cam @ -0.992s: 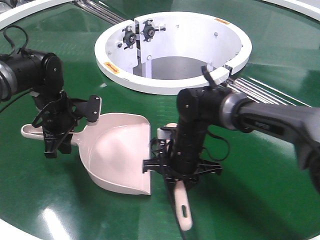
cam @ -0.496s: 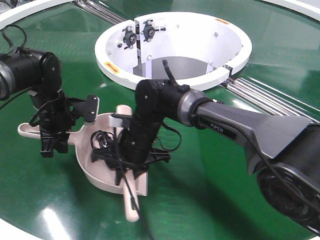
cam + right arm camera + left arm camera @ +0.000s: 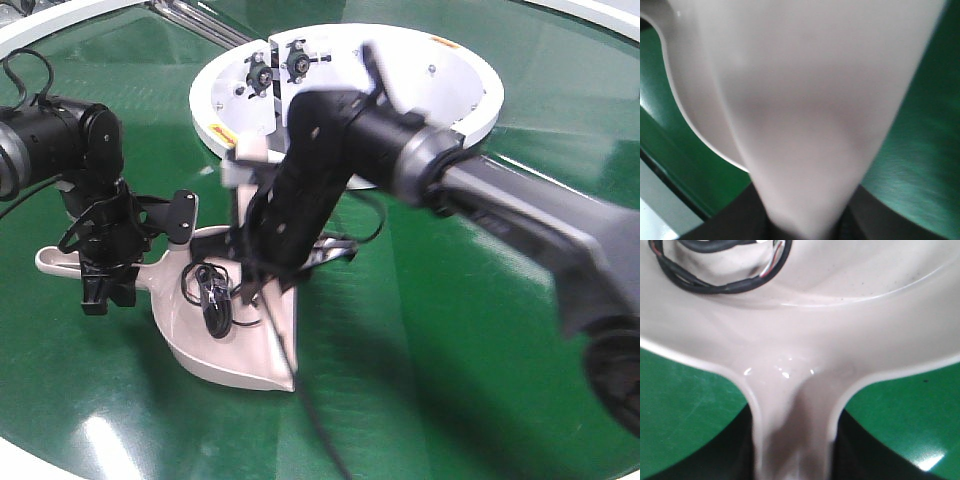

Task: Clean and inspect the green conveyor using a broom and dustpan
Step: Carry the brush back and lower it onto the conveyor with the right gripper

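Note:
The dustpan (image 3: 235, 350) lies on the green conveyor (image 3: 450, 330), mouth toward the front right, with a tangled black cable (image 3: 210, 292) inside. My left gripper (image 3: 105, 272) is shut on the dustpan's handle (image 3: 792, 430); the pan (image 3: 830, 325) and cable (image 3: 715, 282) fill the left wrist view, with the left gripper (image 3: 794, 462) at the bottom edge. My right gripper (image 3: 285, 245), blurred by motion, is shut on the broom (image 3: 243, 165) above the pan's back. In the right wrist view the broom (image 3: 810, 100) fills the frame above the right gripper (image 3: 805, 227).
The white ring-shaped opening (image 3: 470, 115) stands just behind the right arm. Silver rollers (image 3: 200, 20) run at the far seam. The conveyor's white rim (image 3: 40, 460) curves along the near left. Green belt (image 3: 920, 150) shows beside the broom.
My right arm swept the broom leftward across the dustpan's mouth, then rose toward the back. The black cable came to lie inside the pan. The left gripper kept hold, and the pan shifted slightly left.

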